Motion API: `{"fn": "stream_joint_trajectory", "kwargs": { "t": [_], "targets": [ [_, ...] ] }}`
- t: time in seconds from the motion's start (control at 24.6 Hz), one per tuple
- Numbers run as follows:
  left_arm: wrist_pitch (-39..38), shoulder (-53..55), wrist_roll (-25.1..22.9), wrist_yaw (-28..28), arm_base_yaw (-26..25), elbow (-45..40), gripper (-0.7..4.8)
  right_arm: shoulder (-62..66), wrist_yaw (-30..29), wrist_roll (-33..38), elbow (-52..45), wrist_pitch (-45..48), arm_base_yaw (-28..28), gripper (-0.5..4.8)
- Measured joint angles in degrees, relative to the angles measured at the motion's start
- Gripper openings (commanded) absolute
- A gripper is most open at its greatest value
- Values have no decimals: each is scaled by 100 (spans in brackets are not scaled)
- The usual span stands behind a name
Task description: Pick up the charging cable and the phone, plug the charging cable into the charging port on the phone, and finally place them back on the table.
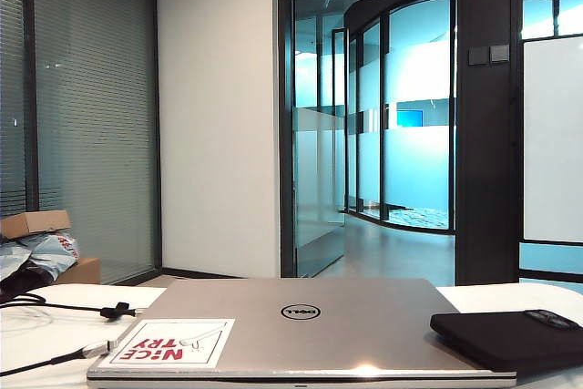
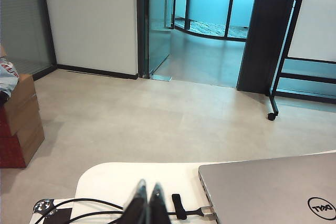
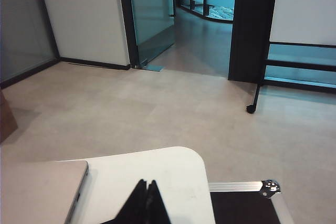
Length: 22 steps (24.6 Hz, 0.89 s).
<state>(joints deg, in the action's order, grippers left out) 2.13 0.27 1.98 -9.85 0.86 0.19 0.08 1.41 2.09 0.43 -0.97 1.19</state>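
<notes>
The left gripper (image 2: 146,205) has its two fingers pressed together with nothing between them, hanging above the near part of the table (image 2: 110,182). Just beyond its tips lies the charging cable (image 2: 92,201), its black tie (image 2: 178,206) and silvery plug tip (image 2: 206,211) off to the side toward the silver laptop (image 2: 273,192), the plug almost touching the laptop's edge. Past the cable there is bare white top up to the table's rounded far corner, then open floor.

The right gripper (image 3: 146,203) is likewise closed and empty, over a bare stretch of table whose rounded corner lies just ahead of it. The laptop's corner (image 3: 42,190) sits to one side of it, well apart; on the other side, off the table edge, is a black case with a metal rim (image 3: 241,186).

Only the exterior view shows the phone (image 1: 510,339): it lies flat beside the laptop's right edge, overlapping its corner, camera bump at the far end. That view shows neither gripper. It also shows a red-and-white sticker (image 1: 171,343) on the lid, and cardboard boxes (image 1: 36,223) holding bagged parcels, beyond the table's left end
</notes>
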Motion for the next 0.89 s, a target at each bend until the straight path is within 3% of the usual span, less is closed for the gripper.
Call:
{"fn": "stream_joint_trajectory", "kwargs": {
  "t": [0.53, 0.89],
  "targets": [
    [37, 2, 52, 0, 0, 2, -6, 0, -13, 131, 15, 11, -11, -2],
    [542, 72, 282, 0, 0, 859, -6, 33, -9, 138, 1102, -140, -17, -3]
  ]
}}
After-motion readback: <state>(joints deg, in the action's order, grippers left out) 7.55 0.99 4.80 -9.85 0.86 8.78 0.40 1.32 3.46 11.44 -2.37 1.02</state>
